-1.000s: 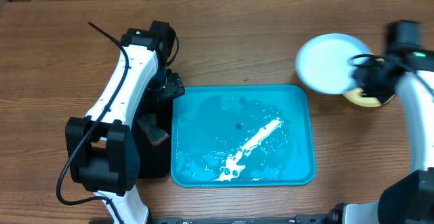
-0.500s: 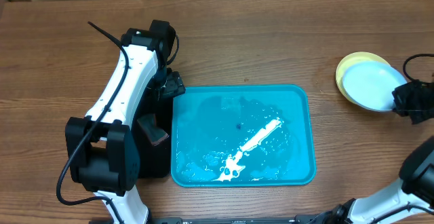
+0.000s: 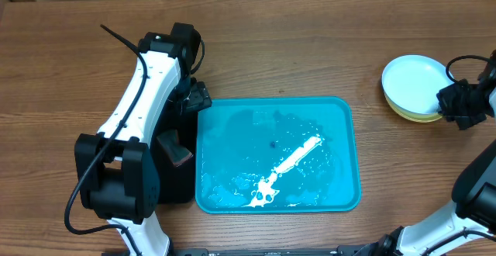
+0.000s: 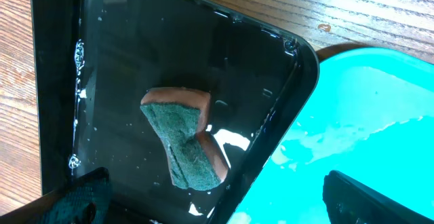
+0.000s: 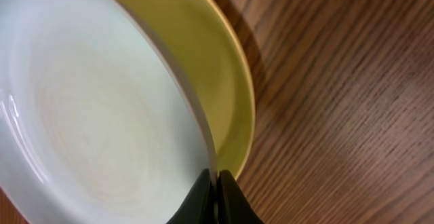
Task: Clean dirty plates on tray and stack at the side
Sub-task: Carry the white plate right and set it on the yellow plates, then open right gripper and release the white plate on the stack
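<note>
- Right wrist: right gripper (image 5: 217, 198) is pressed together, pinching the rim of the light blue plate (image 5: 95, 122).
- Directly under the pinched rim is a yellow-green plate (image 5: 220, 81). The blue one lies over it, offset, and the yellow edge pokes out on the gripper's side. Wooden table (image 5: 339, 115) beneath.
- Overhead: that stack sits just left of the right gripper. The blue tray (image 3: 232, 124) is well apart, further left, wet with white streaks.
- Left gripper (image 4: 217, 200) is spread wide over the black tray (image 4: 135, 47), with the sponge (image 4: 180, 139) lying just ahead of the fingers. The blue tray's corner butts against the black one, beside the right finger.
</note>
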Controlling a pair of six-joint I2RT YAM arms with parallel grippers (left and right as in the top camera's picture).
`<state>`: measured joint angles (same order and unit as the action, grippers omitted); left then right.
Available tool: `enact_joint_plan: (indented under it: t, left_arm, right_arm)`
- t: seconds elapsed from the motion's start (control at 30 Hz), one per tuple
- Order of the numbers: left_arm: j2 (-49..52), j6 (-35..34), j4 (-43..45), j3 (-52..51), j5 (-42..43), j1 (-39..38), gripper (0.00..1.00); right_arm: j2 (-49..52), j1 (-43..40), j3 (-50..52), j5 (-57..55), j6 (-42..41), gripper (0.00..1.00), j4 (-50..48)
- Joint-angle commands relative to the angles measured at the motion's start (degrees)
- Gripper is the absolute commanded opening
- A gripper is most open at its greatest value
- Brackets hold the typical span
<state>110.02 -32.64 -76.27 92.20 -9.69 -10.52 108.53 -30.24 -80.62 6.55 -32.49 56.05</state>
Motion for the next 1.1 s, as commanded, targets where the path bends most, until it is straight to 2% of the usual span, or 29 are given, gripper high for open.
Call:
enact_joint_plan:
  t: [0.0,0.47,0.5,0.57,0.63,0.7,0.73,1.07]
  left_arm:
    - [-1.70,0.92,0.00,1.07,-0.79,-0.37,1.00]
    - [-1.70,0.94,-0.37,1.07,-0.79,-0.37,1.00]
    - [-1.70,0.94,-0.37,1.07,-0.79,-0.37,1.00]
    - [-1.70,0.94,-0.37,1.07,-0.79,-0.37,1.00]
    - [-1.70,0.94,-0.39,1.07,-0.76,-0.37,1.00]
    - [-1.70,0.94,-0.39,1.07,-0.79,-0.37,1.00]
    - [-1.70,0.94,-0.37,1.07,-0.79,-0.37,1.00]
    - [-1.73,0.94,-0.37,1.20,-0.81,-0.37,1.00]
  right_arm:
    - [2.34,-0.33,-0.22,-2.62,-2.05,0.04,0.55]
    - [4.55,-1.33,-0.22,-2.62,-2.51,0.04,-0.35]
    - [4.55,-1.36,-0.22,-2.60,-2.51,0.08,-0.50]
    - [4.55,-1.40,-0.22,-2.49,-2.47,0.28,-1.03]
    - [4.55,-1.38,-0.26,-2.43,-1.16,0.37,-1.79]
    - [4.55,-1.38,-0.85,-2.40,0.96,0.53,-1.92]
    - [4.50,-1.38,-1.31,-2.43,2.05,0.57,-1.68]
    - [-0.52,-0.11,-12.61,-2.36,8.24,0.63,6.58]
